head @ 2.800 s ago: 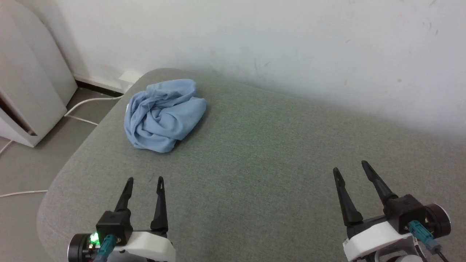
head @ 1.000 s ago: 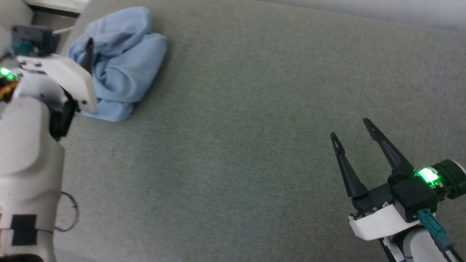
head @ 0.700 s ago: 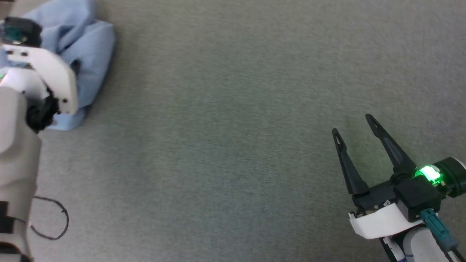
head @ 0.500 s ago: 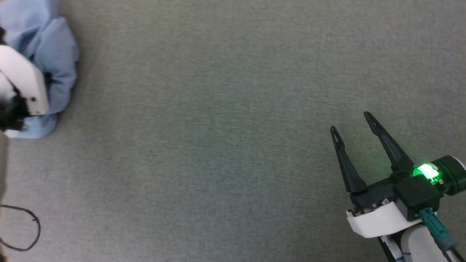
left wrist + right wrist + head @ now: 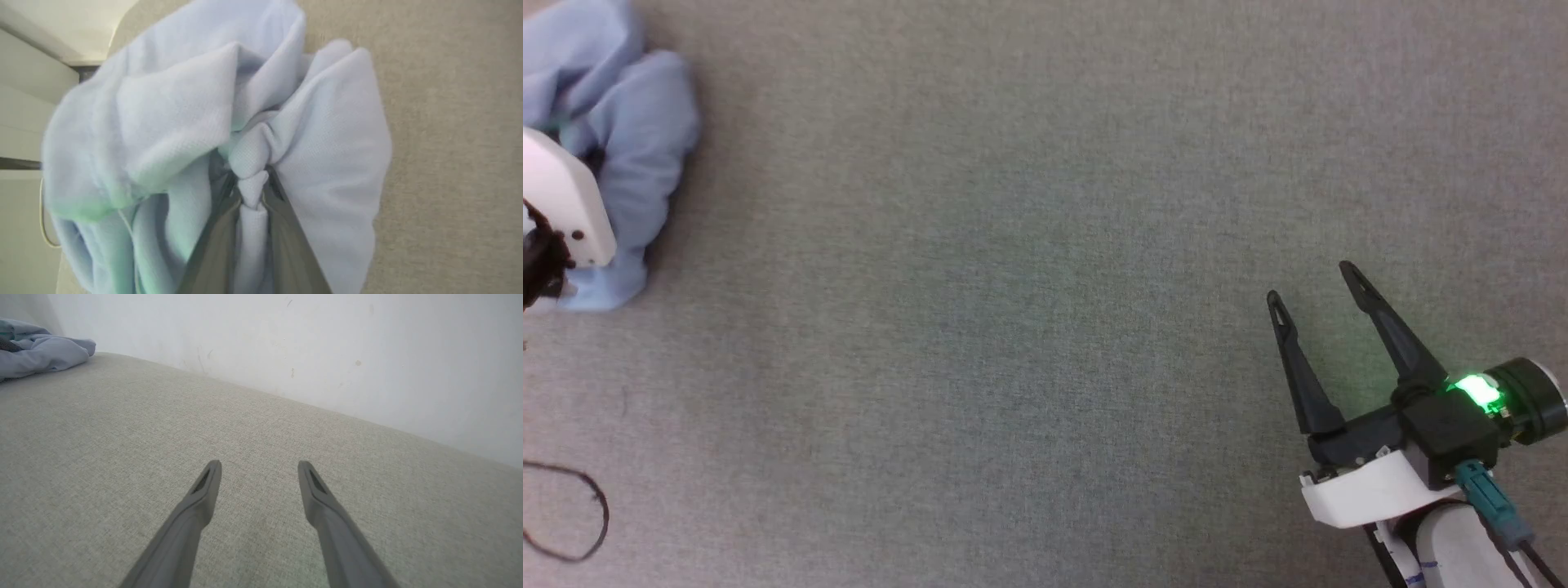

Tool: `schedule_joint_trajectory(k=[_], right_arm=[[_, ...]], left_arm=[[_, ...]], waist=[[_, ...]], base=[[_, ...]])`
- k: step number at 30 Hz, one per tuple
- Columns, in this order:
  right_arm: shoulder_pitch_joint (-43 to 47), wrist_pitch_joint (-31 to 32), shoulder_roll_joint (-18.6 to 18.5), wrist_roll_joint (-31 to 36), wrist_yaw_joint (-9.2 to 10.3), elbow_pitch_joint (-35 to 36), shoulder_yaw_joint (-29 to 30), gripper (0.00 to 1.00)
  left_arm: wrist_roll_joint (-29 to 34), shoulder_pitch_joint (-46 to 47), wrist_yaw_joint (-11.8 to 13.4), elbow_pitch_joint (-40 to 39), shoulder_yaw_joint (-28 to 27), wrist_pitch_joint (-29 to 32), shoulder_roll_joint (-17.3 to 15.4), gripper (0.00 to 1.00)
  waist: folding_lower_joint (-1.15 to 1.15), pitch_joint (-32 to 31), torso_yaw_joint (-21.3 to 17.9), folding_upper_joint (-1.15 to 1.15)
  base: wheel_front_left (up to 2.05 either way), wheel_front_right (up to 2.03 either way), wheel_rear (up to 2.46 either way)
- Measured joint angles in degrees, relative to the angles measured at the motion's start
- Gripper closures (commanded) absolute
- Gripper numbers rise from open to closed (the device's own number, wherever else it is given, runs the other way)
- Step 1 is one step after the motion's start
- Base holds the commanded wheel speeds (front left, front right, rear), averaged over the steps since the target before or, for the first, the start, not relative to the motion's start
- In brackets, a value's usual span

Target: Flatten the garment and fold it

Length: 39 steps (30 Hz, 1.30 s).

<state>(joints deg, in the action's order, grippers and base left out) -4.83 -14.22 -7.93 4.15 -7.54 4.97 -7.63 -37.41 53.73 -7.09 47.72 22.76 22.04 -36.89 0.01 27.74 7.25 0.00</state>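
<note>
Reaching over since the earlier frames and now pinching a bunched fold of the crumpled light blue garment (image 5: 327, 143) between the fingers of the left gripper (image 5: 252, 183). Resting that garment at the far left of the grey-green fabric surface (image 5: 1013, 327), near the white wall (image 5: 286, 343). Holding the right gripper (image 5: 1309, 283) well apart at lower right, fingers spread, over bare fabric.

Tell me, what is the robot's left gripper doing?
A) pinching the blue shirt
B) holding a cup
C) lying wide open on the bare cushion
A: in the left wrist view the left gripper has its two fingers closed on a bunched fold of the blue shirt.
</note>
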Motion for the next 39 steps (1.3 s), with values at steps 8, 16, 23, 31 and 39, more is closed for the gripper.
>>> schedule_joint_trajectory(k=[8, 16, 23, 31, 39], right_arm=[[0.07, -0.45, 1.78, -0.03, 0.00, -3.72, 0.32, 0.00], [1.01, -0.49, 3.32, -0.02, 0.00, -5.99, 2.49, 0.00], [1.84, -0.49, 4.27, 0.29, 0.00, -6.71, 6.08, 0.00], [1.93, -0.51, 4.67, 0.94, 0.00, -6.67, 9.27, 0.00], [1.90, -0.51, 4.81, 0.93, 0.00, -6.08, 10.95, 0.00]], left_arm=[[5.56, 2.22, 0.37, -1.63, 0.11, -21.63, 0.44, 1.00], [8.21, 3.18, 2.13, -9.56, 0.94, -33.14, 2.61, 1.00], [8.64, 1.52, 3.20, -21.26, 2.22, -34.32, 4.91, 1.00], [8.79, 0.41, 4.69, -33.75, 6.34, -29.96, 9.10, 1.00], [9.22, -6.28, 6.22, -39.20, 14.08, -25.58, 15.30, 1.00]], waist=[[0.00, -6.56, 0.97, 0.00], [-0.02, -14.66, 1.01, 0.00], [-0.03, -20.83, -0.19, 0.00], [-0.02, -24.15, -4.77, 0.00], [-0.01, -24.38, -11.47, 0.00]], base=[[0.00, 0.00, 0.00], [0.00, 0.00, 0.00], [0.00, 0.00, 0.00], [0.00, 0.00, 0.00], [0.00, 0.00, 0.00]])
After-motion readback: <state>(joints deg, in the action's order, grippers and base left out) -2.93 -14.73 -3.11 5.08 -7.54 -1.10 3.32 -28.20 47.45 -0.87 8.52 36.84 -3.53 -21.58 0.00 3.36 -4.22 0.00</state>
